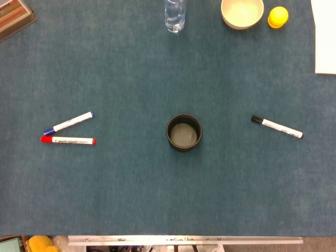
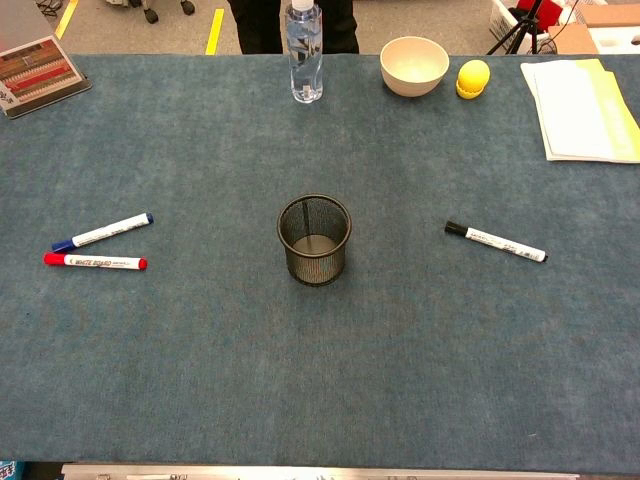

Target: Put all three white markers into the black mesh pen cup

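Blue carpet-like cloth (image 2: 320, 380) covers the whole table in front of you, and its near stretch is bare fabric. Neither of your hands shows in the head view or the chest view, so you cannot tell how their fingers lie.

At the centre stands the black mesh pen cup (image 2: 314, 240), upright, its mouth open to the head camera (image 1: 184, 132); only its pale bottom shows inside.

All three markers lie flat on the cloth, outside the cup. At about nine o'clock from the cup, well apart from it, you have two of them close together near the left edge. The nearer one is the red-capped marker (image 2: 95, 261), lying almost level, with printed lettering along its white barrel (image 1: 68, 140). Just beyond it is the blue-capped marker (image 2: 102, 231), tilted so that its right end points away from you; the two come closest at their left ends.

At about three o'clock from the cup, again well apart, lies the black-capped marker (image 2: 496, 242), cap toward the cup, barrel slanting toward you on the right (image 1: 276, 126).

Along the far edge, from twelve o'clock round to half past one, stand a clear water bottle (image 2: 305, 52), a cream bowl (image 2: 414, 65) and a yellow round object (image 2: 473, 78). Papers (image 2: 580, 108) lie at the far right, a printed board (image 2: 40, 70) at the far left.
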Controlling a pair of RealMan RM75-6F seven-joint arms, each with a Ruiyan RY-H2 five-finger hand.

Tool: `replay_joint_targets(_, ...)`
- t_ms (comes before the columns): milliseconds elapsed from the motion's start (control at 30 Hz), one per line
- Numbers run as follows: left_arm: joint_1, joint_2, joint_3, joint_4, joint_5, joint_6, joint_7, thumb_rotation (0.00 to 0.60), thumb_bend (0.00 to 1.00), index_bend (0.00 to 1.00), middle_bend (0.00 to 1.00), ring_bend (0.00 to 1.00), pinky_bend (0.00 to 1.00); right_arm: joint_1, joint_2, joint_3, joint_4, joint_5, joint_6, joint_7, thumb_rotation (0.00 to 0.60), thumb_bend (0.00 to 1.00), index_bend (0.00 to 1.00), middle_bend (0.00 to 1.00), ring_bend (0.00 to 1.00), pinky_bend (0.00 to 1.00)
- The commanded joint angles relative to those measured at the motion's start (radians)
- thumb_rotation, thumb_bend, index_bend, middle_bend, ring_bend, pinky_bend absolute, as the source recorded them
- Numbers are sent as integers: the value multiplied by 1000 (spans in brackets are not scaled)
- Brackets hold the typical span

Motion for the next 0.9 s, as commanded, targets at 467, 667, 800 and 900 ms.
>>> replay_joint_targets(467, -35, -13, 50, -3, 63, -67, 11, 600, 323, 413, 368, 265, 348, -4, 7, 4, -4, 3, 8, -1, 600, 276, 524, 475, 333, 524)
replay_joint_targets(667, -69, -39, 63, 5, 91, -107, 22, 600, 323, 413, 365, 265, 348, 0, 6, 3, -9, 1, 2, -6, 600, 275, 524, 475, 333, 524)
replay_joint_targets(800, -104, -62, 67, 12, 115, -140, 26, 600, 323, 413, 364, 265, 348, 2, 4, 3, -10, -1, 1, -8, 600, 275, 524, 475, 334, 524)
replay_joint_targets(900, -125, -78, 72, 21, 127, -165, 28, 600, 307, 410, 362, 263, 348, 2, 5, 3, -11, -1, 1, -8, 600, 275, 524, 475, 334, 524)
